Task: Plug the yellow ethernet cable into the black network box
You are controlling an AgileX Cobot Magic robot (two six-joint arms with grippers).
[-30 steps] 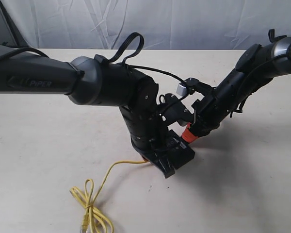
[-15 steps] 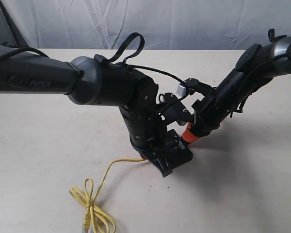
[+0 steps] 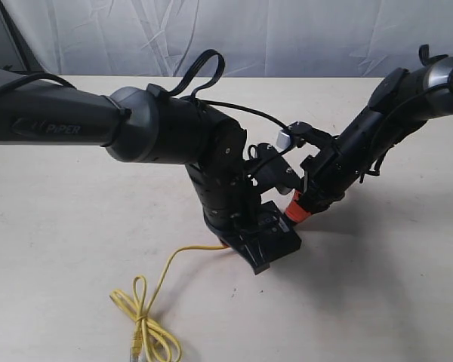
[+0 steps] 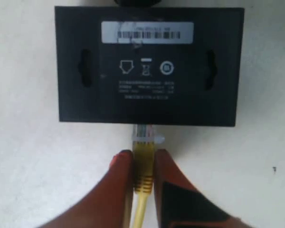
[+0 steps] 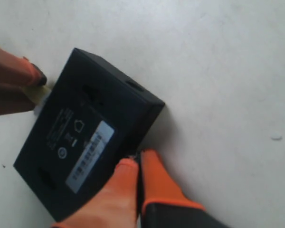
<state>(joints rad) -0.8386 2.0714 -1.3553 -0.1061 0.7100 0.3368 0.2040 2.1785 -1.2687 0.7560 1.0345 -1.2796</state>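
The black network box (image 4: 147, 66) lies flat on the table with its white label (image 4: 147, 32) facing up. My left gripper (image 4: 143, 156) is shut on the yellow ethernet cable (image 4: 143, 164) just behind its clear plug (image 4: 143, 135). The plug's tip touches the box's near side; how deep it sits is hidden. On the opposite side of the box (image 5: 85, 137), my right gripper (image 5: 137, 162) is shut with nothing between its fingers, its tips against that long side. In the exterior view the box (image 3: 281, 240) sits under both wrists, and the loose cable (image 3: 147, 328) trails to a bundle.
The pale table (image 3: 75, 226) stretches all round the box. The cable's looped bundle lies near the front edge at the lower left. A white curtain (image 3: 287, 38) hangs behind the table. The left arm (image 3: 158, 136) spans the middle and reaches down to the box in the exterior view.
The loose cable bundle has shifted slightly on the table. Both arms and the box stay almost where they were.
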